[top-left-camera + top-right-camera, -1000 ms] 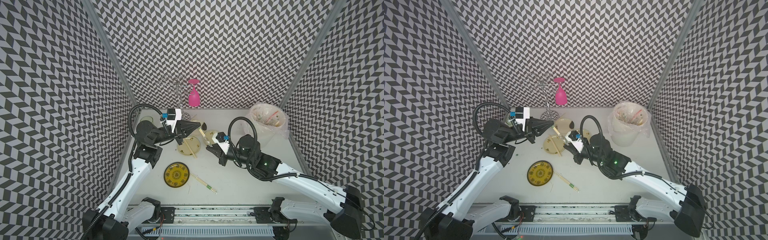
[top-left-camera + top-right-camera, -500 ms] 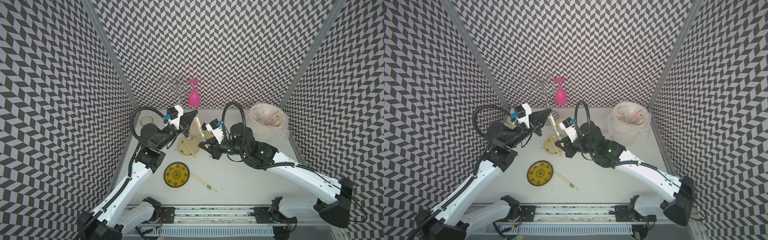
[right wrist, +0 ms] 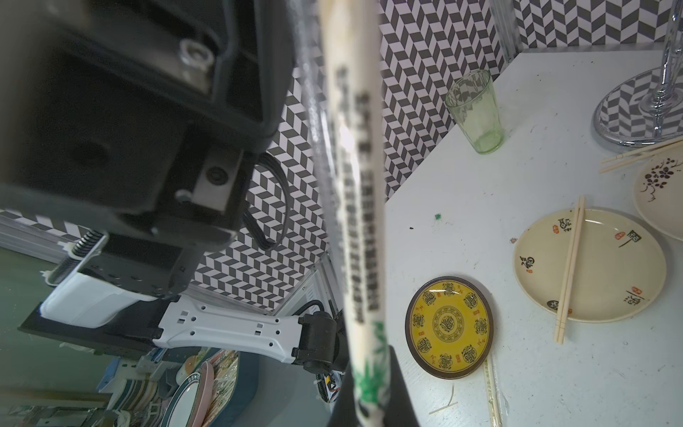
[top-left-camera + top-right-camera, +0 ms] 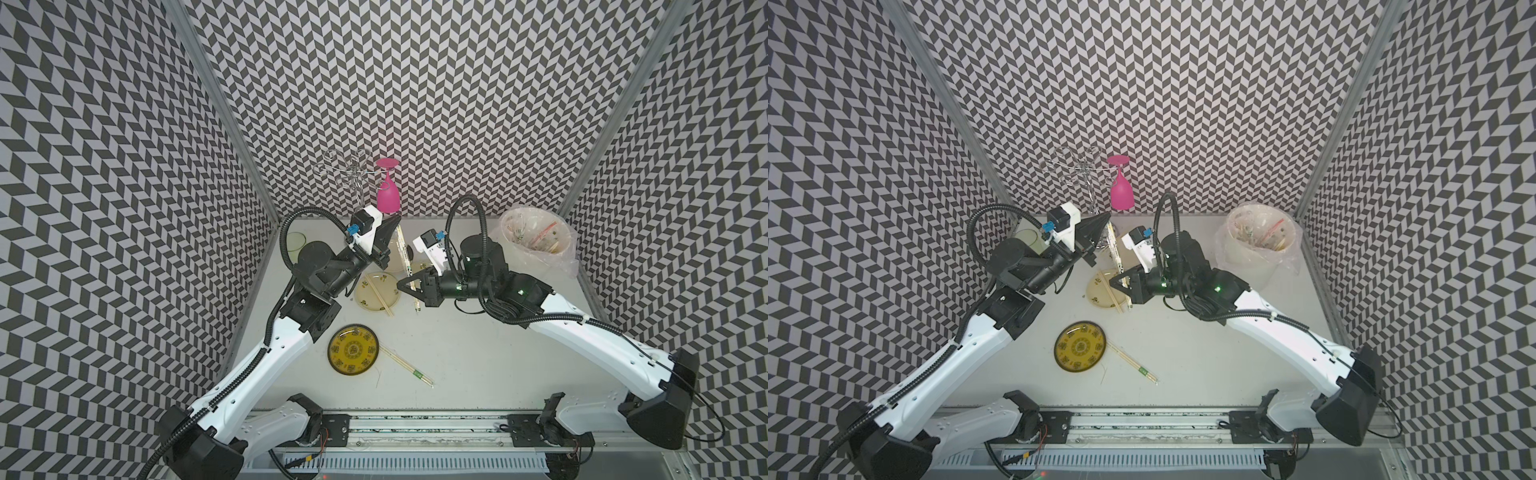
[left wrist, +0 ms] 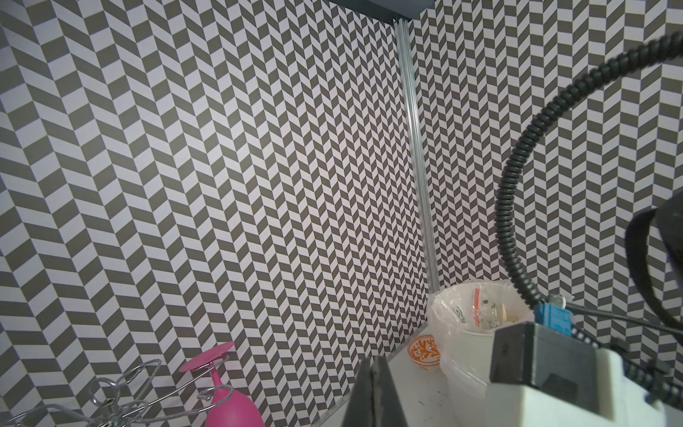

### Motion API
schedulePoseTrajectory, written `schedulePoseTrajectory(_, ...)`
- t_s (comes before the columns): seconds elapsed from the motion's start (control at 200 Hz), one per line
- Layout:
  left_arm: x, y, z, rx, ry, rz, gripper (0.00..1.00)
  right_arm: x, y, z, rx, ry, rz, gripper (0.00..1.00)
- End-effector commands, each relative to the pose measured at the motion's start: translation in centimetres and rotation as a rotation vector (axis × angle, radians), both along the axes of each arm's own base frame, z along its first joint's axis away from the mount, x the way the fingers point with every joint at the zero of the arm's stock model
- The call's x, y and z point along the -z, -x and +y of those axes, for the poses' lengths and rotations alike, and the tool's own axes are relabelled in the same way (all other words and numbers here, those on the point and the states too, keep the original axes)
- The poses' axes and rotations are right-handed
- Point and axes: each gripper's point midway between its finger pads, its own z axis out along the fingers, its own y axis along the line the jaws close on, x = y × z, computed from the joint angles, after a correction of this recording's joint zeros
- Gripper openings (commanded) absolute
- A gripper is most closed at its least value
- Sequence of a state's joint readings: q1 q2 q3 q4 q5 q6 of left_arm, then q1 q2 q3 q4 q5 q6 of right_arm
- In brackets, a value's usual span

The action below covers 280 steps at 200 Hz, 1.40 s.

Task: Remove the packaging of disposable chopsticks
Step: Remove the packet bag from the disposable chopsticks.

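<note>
Packaging (image 3: 351, 222) pinched between left gripper (image 4: 1108, 216), right gripper (image 4: 1112, 284); print visible only right wrist.

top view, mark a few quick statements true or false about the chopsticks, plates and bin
The right fingers pinch the wrapped chopsticks above the table. True.
The yellow plate carries loose chopsticks. False: the bare pair lies across the cream plate.
The pink glass hangs upside down on the wire rack. True.
The bin is empty. False: it holds wrapper scraps.
A green-banded pair lies on the table beside the yellow plate. True.
</note>
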<state>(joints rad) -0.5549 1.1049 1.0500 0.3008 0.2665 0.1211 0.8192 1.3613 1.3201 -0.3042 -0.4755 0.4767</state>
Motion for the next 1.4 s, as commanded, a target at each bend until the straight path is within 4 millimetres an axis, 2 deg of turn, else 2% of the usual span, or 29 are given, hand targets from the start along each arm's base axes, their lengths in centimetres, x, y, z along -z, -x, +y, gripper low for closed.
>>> schedulePoseTrajectory(0.0,7.1,3.4,-5.1,0.303,-0.125,0.266,0.0,-12.4,-4.9,-3.3,0.252,-0.316,-0.313,0.0)
schedulePoseTrajectory(0.14,7.2,4.0,-6.1,0.386,-0.083,0.33,0.0,-12.3,-6.3,-4.3,0.31,-0.301,-0.339,0.0)
schedulePoseTrajectory(0.34,7.8,4.5,-7.0,0.436,-0.073,0.37,0.0,-13.7,-8.3,-7.6,0.413,-0.319,-0.396,0.0)
schedulePoseTrajectory(0.536,8.8,4.9,-8.2,0.47,-0.082,0.409,0.0,-14.6,-9.1,-8.6,0.446,-0.336,-0.423,0.0)
schedulePoseTrajectory(0.656,8.1,4.3,-7.2,0.438,-0.062,0.387,0.0,-14.1,-9.1,-8.3,0.425,-0.327,-0.417,0.0)
schedulePoseTrajectory(0.821,6.2,3.4,-4.8,0.416,0.011,0.344,0.0,-12.1,-8.6,-8.0,0.397,-0.289,-0.403,0.0)
schedulePoseTrajectory(0.886,5.1,3.8,-3.8,0.416,0.027,0.299,0.0,-11.3,-8.3,-8.1,0.392,-0.262,-0.412,0.0)
schedulePoseTrajectory(0.896,4.9,3.9,-3.7,0.418,0.029,0.289,0.03,-11.2,-8.3,-8.2,0.39,-0.259,-0.415,0.0)
schedulePoseTrajectory(0.941,4.2,4.4,-3.1,0.416,0.032,0.246,0.36,-10.8,-7.9,-8.3,0.379,-0.246,-0.429,0.0)
schedulePoseTrajectory(0.971,3.8,4.8,-2.7,0.41,0.032,0.217,0.54,-10.5,-7.6,-8.4,0.371,-0.235,-0.44,0.0)
schedulePoseTrajectory(1.086,2.2,6.1,-1.4,0.396,0.025,0.133,0.84,-9.3,-6.6,-8.6,0.341,-0.194,-0.469,0.0)
schedulePoseTrajectory(1.121,1.9,6.5,-1.1,0.395,0.022,0.114,0.88,-8.9,-6.1,-8.4,0.31,-0.184,-0.482,0.0)
schedulePoseTrajectory(1.232,1.1,7.4,-0.4,0.418,0.027,0.085,0.92,-7.7,-4.2,-7.5,0.189,-0.154,-0.536,0.0)
schedulePoseTrajectory(1.397,1.1,9.0,-1.3,0.608,0.038,0.139,0.9,-5.4,-1.2,-5.8,0.016,-0.077,-0.628,0.0)
